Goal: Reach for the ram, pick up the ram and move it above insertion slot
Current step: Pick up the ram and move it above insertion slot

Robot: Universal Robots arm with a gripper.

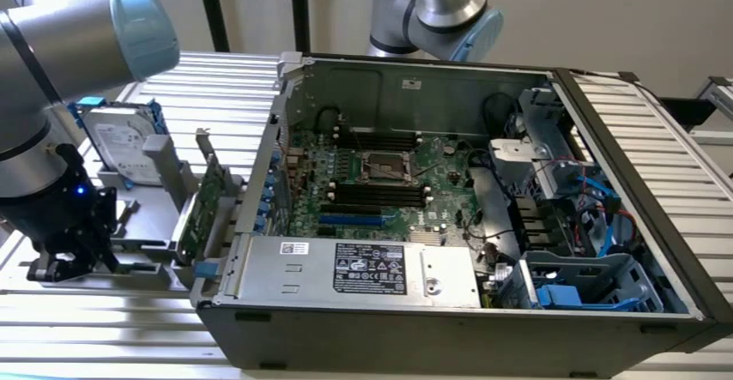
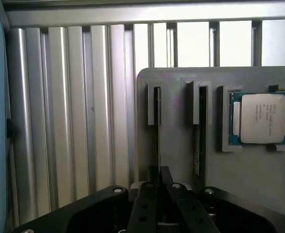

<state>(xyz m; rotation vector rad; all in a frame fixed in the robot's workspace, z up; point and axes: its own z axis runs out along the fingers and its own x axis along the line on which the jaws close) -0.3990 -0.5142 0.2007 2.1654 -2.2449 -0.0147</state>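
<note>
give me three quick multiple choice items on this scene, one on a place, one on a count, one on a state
1. Where does the hard drive stand relative to the computer case?
A. inside it
B. on top of it
C. outside it, upright, on the exterior view's left

2. How many narrow slots does the grey holder have beside the processor?
A. two
B. one
C. four

3. The case is:
A. closed up
B. open, motherboard showing
C. wrapped in plastic

Answers: 1 C, the drive stands upright beside the case; 2 A, two slots sit side by side; 3 B, the board lies in plain sight.
</note>
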